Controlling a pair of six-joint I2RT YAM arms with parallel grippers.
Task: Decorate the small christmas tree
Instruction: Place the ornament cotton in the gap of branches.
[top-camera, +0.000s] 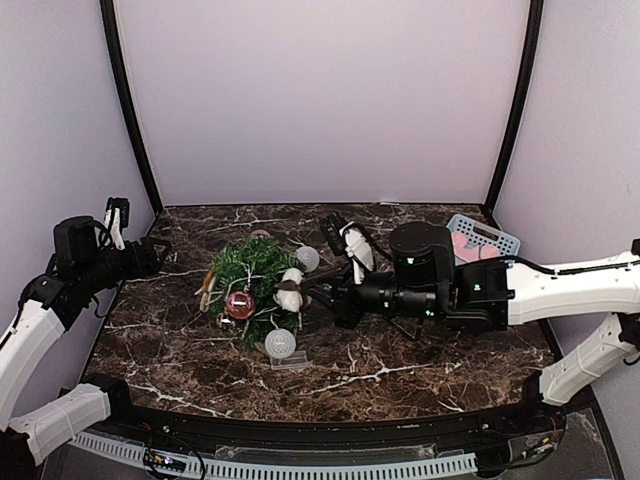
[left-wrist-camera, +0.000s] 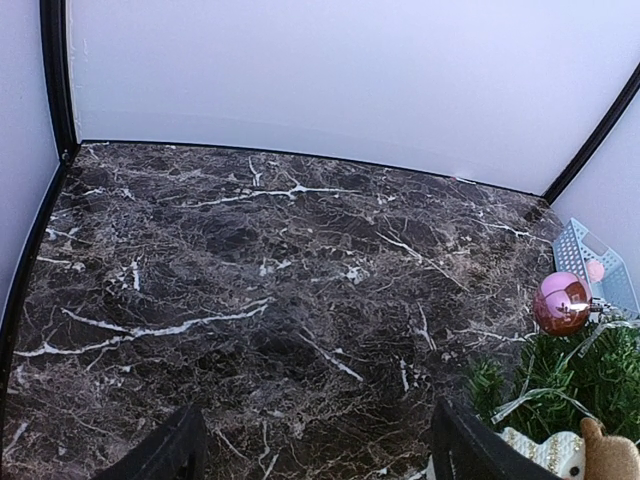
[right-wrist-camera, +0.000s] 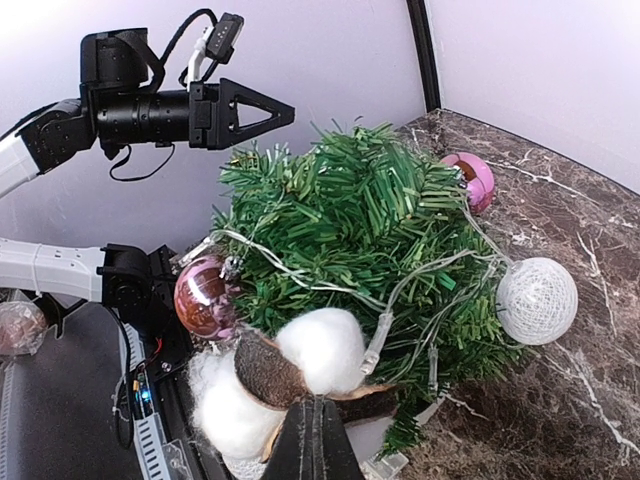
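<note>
No writing, label, brand or number can be read anywhere, neither on the small christmas tree (top-camera: 250, 268) near the table's centre nor on the blue basket (top-camera: 497, 237) at two o'clock.

Green small christmas tree (top-camera: 256, 262), pink bauble (top-camera: 240, 304), blue basket (top-camera: 496, 238)

Robot lab booth: plain pale walls (top-camera: 320, 100), black corner posts (top-camera: 130, 110), marble-look tabletop (top-camera: 400, 370) (left arm (top-camera: 25, 350), right arm (top-camera: 570, 285) mounted at edge).
</note>
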